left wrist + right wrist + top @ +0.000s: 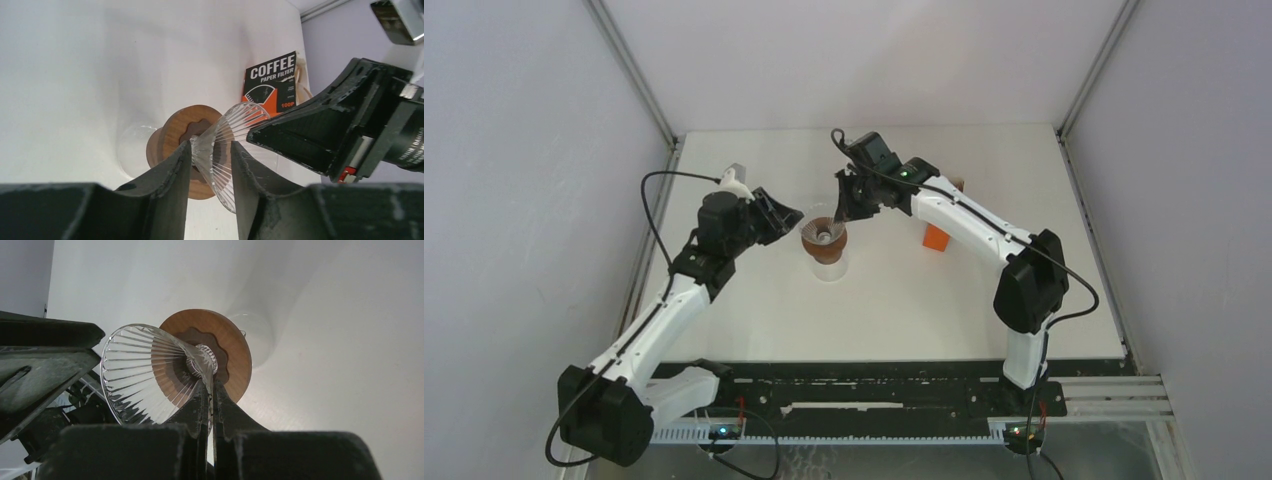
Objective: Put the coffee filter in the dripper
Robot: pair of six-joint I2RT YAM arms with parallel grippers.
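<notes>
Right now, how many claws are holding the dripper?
1. The left claw is still open, closing in on the dripper's glass cone; the right claw pinches the ribbed wall from the opposite side.

The right gripper point(210, 386) has its black fingers almost together (only a sliver of light between them), tips pinching the wall of a clear ribbed glass cone point(142, 371) with a round brown wooden collar.

Glossy ribbed-glass dripper point(145, 370), matt wooden collar point(235, 350)
</notes>
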